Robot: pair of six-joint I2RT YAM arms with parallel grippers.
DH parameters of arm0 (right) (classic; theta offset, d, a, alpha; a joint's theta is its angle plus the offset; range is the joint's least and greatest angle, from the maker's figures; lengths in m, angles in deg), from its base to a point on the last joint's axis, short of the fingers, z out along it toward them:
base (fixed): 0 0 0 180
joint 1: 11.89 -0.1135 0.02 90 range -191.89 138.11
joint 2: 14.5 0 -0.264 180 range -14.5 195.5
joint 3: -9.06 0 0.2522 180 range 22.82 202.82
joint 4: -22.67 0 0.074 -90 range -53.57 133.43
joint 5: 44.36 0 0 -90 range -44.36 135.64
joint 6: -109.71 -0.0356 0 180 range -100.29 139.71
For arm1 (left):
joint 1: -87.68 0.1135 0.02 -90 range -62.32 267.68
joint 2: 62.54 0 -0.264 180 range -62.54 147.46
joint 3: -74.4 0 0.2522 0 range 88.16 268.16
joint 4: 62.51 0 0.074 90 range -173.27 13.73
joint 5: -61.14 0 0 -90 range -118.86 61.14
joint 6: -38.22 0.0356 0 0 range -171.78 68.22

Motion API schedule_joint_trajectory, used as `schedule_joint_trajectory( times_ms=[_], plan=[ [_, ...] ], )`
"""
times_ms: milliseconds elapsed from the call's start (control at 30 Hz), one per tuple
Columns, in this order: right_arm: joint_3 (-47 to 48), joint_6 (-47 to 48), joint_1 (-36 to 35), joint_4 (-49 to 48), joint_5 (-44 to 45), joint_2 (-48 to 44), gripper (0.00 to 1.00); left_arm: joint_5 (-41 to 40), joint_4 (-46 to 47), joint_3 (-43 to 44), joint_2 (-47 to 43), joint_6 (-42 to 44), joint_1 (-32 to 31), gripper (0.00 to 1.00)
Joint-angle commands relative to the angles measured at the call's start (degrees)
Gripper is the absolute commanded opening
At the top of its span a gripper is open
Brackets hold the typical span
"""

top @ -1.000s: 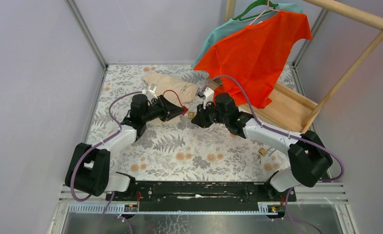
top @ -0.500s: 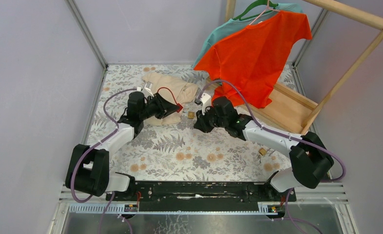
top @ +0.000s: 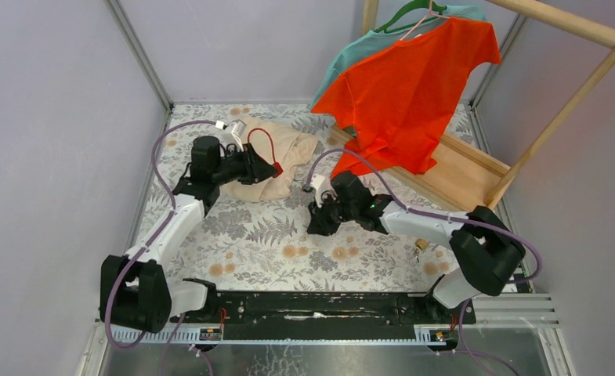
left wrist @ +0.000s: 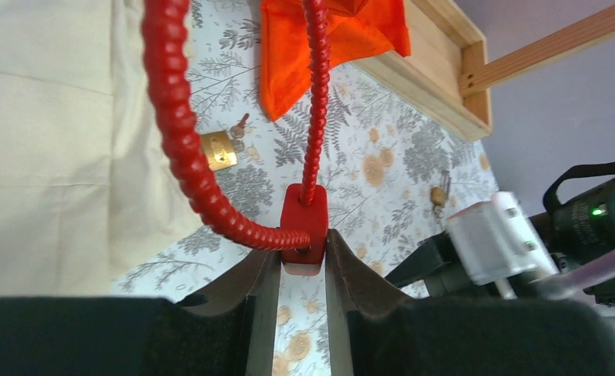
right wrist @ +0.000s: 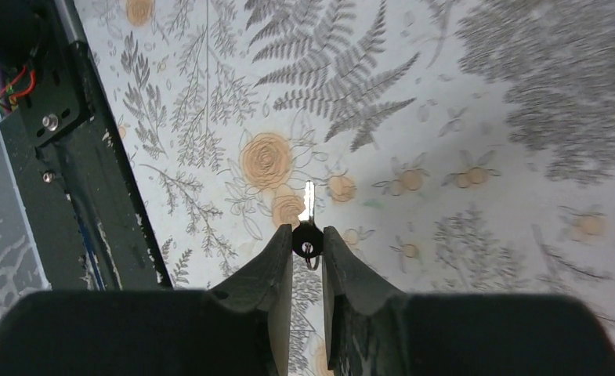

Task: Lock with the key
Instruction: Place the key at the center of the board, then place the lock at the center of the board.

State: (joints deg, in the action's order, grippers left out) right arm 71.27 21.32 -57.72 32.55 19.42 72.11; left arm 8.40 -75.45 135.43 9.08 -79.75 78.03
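Both outstretched: left fingers (left wrist: 261, 301) pinch lock (left wrist: 304, 221), right fingers (right wrist: 277, 274) key (right wrist: 309, 207).

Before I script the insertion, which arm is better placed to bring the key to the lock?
Right. The right hand pinches the key, blade pointing forward; the left hand is clamped on the red cable lock and could just hold it steady.

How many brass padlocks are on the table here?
2: one brass padlock beside the beige cloth, a second padlock on the table's near right side. More may hide under the cloth.
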Motion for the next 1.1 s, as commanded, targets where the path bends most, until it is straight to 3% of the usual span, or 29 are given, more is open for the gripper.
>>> schedule_joint_trajectory(
  times_ms=[0,267,367,467,567,867,1067],
  plan=[
    [2.9,-3.7,-4.5,-3.9,0.5,4.9,0.13,-0.9,-8.0,2.8,-4.3,10.9,1.9,0.00],
    [8.7,-9.5,-7.0,-7.2,-0.5,16.3,0.26,0.1,-12.0,-2.5,-10.2,15.2,5.3,0.00],
    [9.5,-9.1,-7.0,-5.6,-0.5,16.6,0.41,2.6,-12.0,-4.5,-10.0,17.7,5.4,0.00],
    [9.0,-5.6,-6.9,-2.7,3.1,13.2,0.64,7.1,-11.8,-5.6,-7.2,20.0,5.4,0.00],
    [6.9,-0.7,-5.8,-0.3,7.7,7.8,0.75,12.6,-12.9,-5.1,-2.6,23.3,5.3,0.00],
    [3.8,6.3,8.7,8.8,8.7,-6.8,0.80,14.4,-23.4,-1.4,12.3,37.9,-1.6,0.01],
    [1.1,8.4,12.5,11.9,9.9,-12.4,0.82,14.2,-27.6,2.5,21.6,39.4,-2.9,0.02]
  ],
)
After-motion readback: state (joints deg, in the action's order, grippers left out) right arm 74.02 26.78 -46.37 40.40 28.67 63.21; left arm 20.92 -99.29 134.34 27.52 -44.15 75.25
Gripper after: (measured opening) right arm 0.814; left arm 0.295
